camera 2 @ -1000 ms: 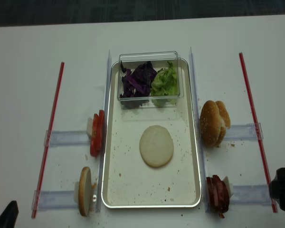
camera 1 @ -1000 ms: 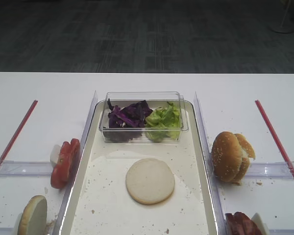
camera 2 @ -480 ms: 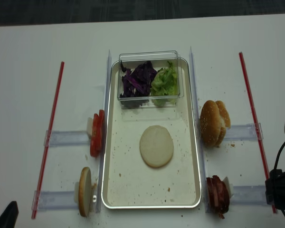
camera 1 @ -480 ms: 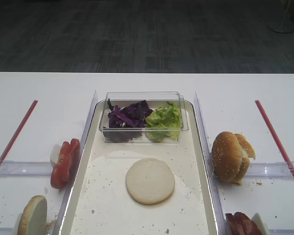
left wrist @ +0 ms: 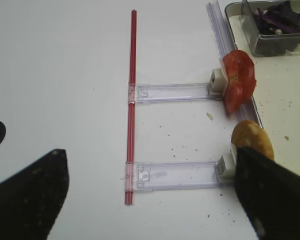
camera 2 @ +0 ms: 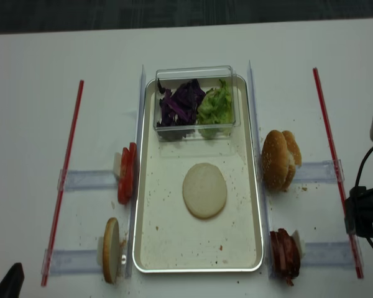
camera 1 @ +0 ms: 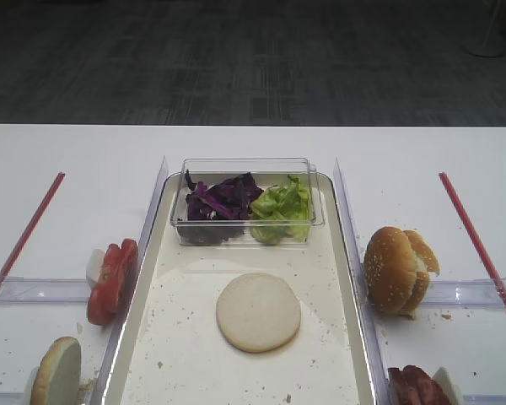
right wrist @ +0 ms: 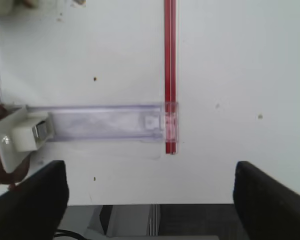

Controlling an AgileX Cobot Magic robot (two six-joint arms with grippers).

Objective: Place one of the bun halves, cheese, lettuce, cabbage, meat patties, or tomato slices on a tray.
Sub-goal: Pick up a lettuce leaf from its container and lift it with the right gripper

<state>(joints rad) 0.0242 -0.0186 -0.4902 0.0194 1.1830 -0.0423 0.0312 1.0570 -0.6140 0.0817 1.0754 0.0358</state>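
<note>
- Tray (camera 2: 148, 205) lies lengthwise at the middle of the white tabletop (camera 2: 37, 93), crumbs scattered over its floor.
- 1 bun half (camera 2: 204, 190) lies cut face up near the tray's center; nothing touches it.
- Clear tub (camera 2: 196, 102) sits at the tray's 12 o'clock end: purple cabbage (camera 2: 180, 104) in its left part, lettuce (camera 2: 215, 107) in its right, the 2 touching.
- Tomato slices (camera 2: 127, 173) stand on edge just outside the tray's rim at 9 o'clock.
- Another bun half (camera 2: 110, 249) stands on edge at 7 o'clock, outside the rim.
- Sesame bun halves (camera 2: 280, 160) lean together at 3 o'clock, outside the rim.
- Meat patties (camera 2: 285, 254) sit at 5 o'clock, outside the rim.
- 2 red strips (camera 2: 65, 167) run along the tabletop, 1 on each side.
- Right gripper (right wrist: 150, 200): its fingers (right wrist: 270, 200) stand wide apart, holding nothing, above a clear rail (right wrist: 105, 122) beside the right red strip.
- Left gripper (left wrist: 150, 200): its fingers (left wrist: 30, 200) are spread wide, holding nothing, over the tabletop at 7 o'clock.
</note>
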